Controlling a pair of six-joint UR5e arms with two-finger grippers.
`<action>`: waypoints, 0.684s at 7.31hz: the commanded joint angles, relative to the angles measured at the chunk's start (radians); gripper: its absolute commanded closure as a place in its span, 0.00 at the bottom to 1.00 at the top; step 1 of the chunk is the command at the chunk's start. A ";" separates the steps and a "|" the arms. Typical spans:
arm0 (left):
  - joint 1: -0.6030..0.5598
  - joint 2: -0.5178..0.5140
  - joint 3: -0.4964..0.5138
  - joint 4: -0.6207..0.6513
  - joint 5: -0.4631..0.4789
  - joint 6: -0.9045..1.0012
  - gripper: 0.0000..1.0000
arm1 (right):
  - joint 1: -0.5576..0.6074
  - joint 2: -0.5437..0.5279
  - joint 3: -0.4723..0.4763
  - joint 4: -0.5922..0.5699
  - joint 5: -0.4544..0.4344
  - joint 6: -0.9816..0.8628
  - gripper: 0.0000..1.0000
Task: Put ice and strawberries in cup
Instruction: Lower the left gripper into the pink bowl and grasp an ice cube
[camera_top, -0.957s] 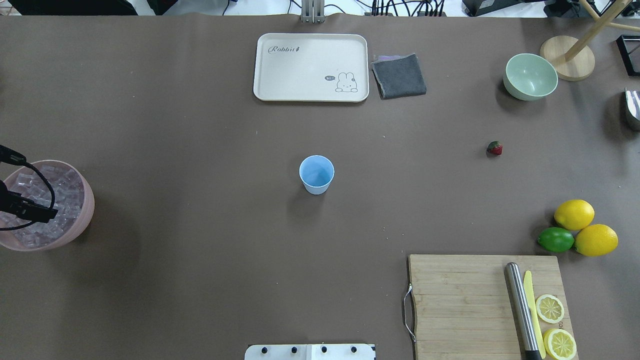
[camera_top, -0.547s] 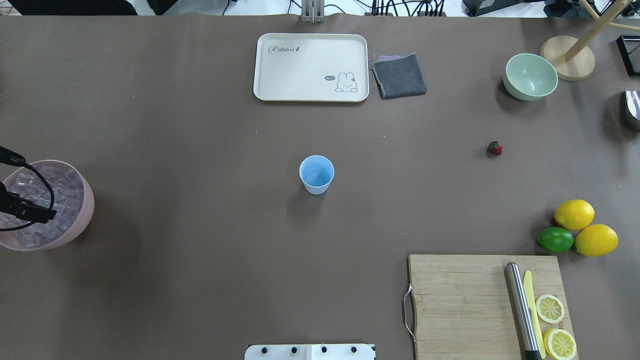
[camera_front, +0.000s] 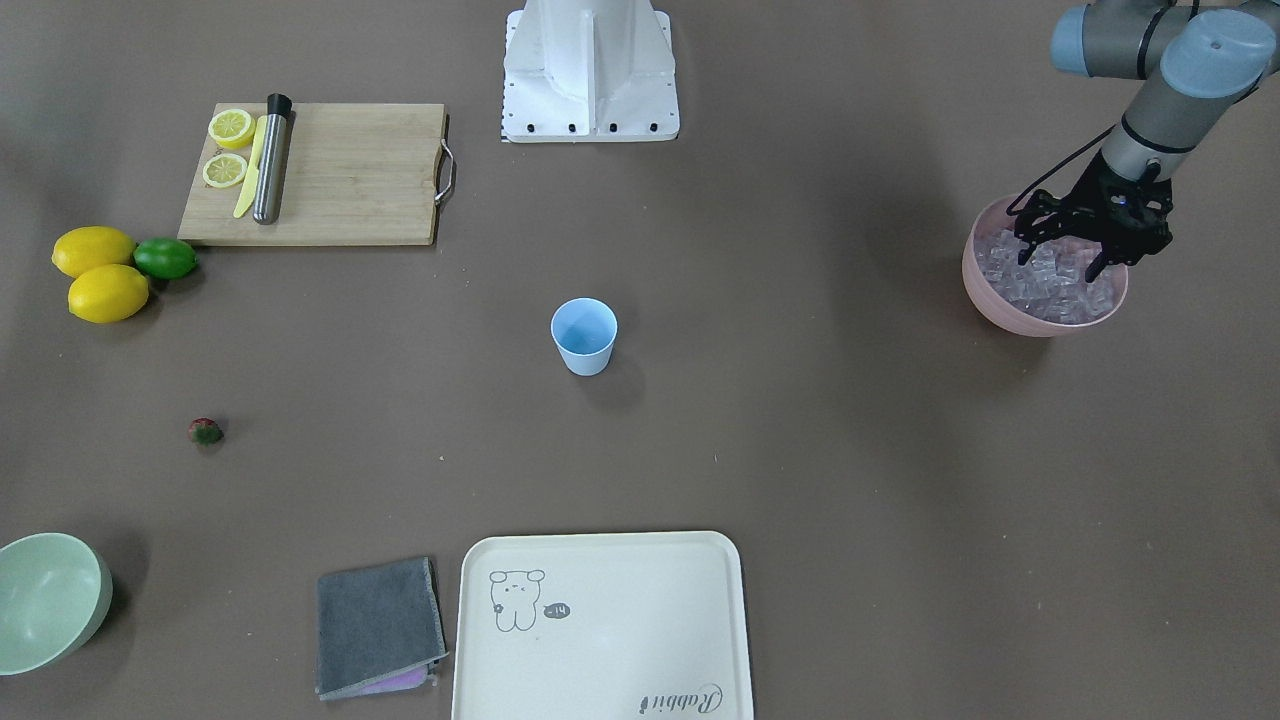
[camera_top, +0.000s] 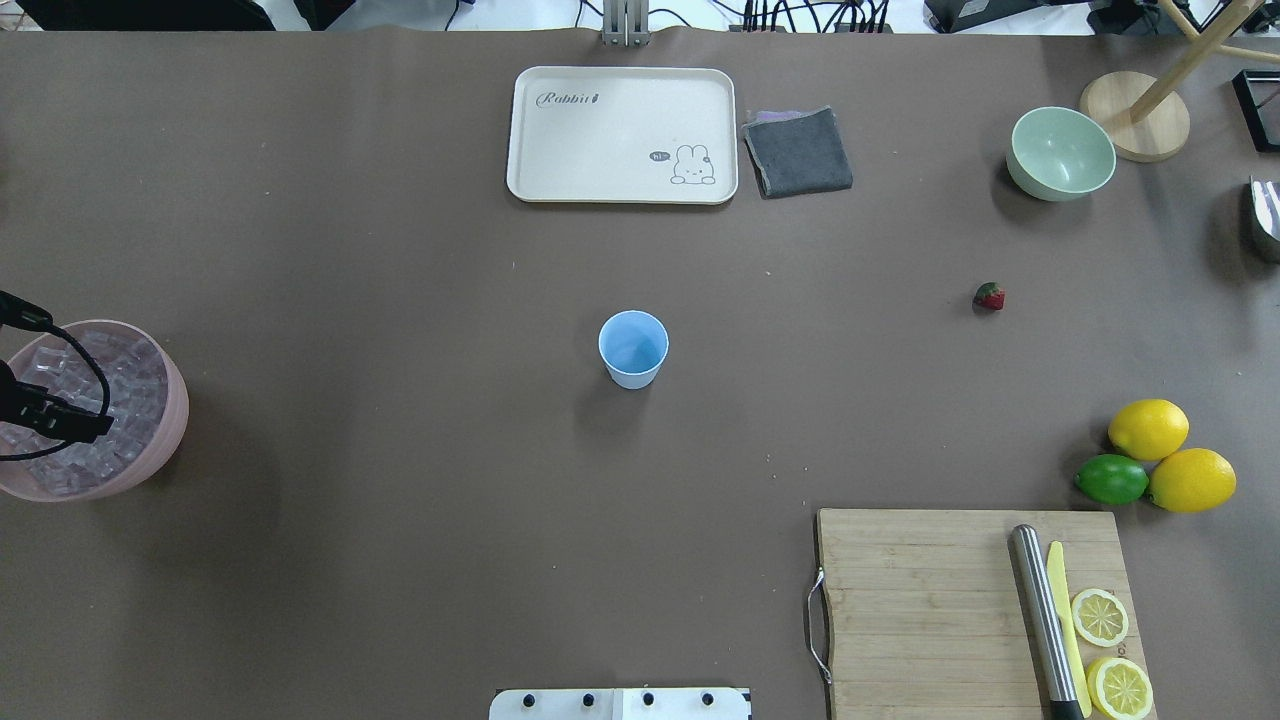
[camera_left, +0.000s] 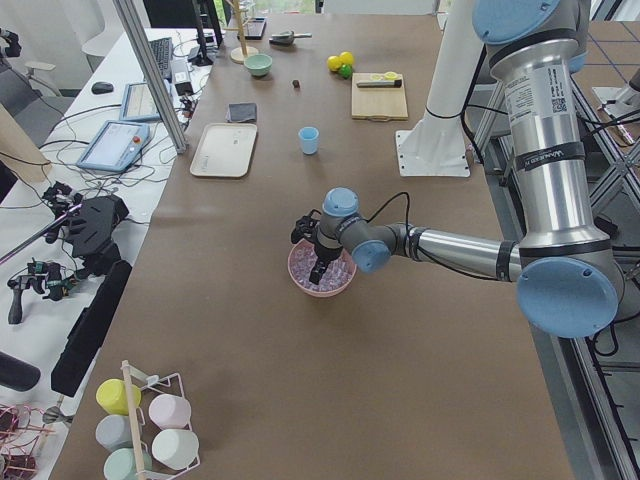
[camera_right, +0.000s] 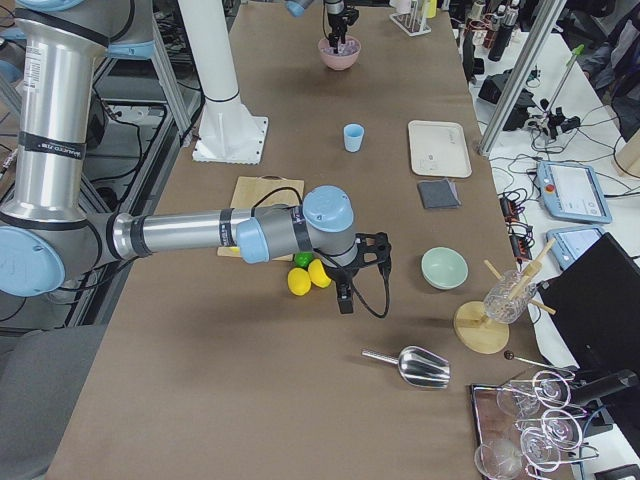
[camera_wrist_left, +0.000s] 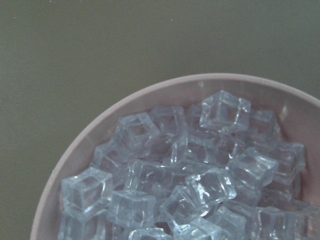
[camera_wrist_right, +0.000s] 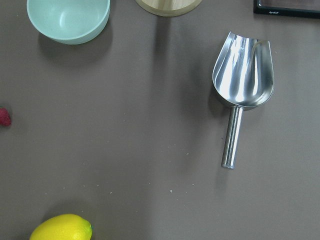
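Left claw (camera_front: 1070, 252) hangs spread wide directly over the ice (camera_front: 1050, 287) heaped in the pink bowl (camera_front: 1008, 314).

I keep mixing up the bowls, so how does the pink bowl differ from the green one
The pink bowl is heaped with ice; the green bowl is empty. The pink bowl sits under the left gripper; no gripper is over the green bowl. The pink bowl looks taller-walled, the green bowl shallower. Both are round and upright.

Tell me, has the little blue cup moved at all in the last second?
No. The cup stands just where it was, the same gap from the white tray, with nothing touching it.
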 joint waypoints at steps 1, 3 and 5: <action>0.000 -0.006 0.002 0.000 -0.006 0.000 0.32 | 0.000 0.000 0.000 -0.001 0.000 0.000 0.00; 0.000 -0.006 0.002 0.000 -0.008 0.000 0.42 | 0.000 0.000 0.000 0.000 -0.002 0.000 0.00; -0.002 -0.004 -0.002 0.000 -0.008 0.000 0.65 | 0.000 0.000 0.000 -0.001 -0.002 0.000 0.00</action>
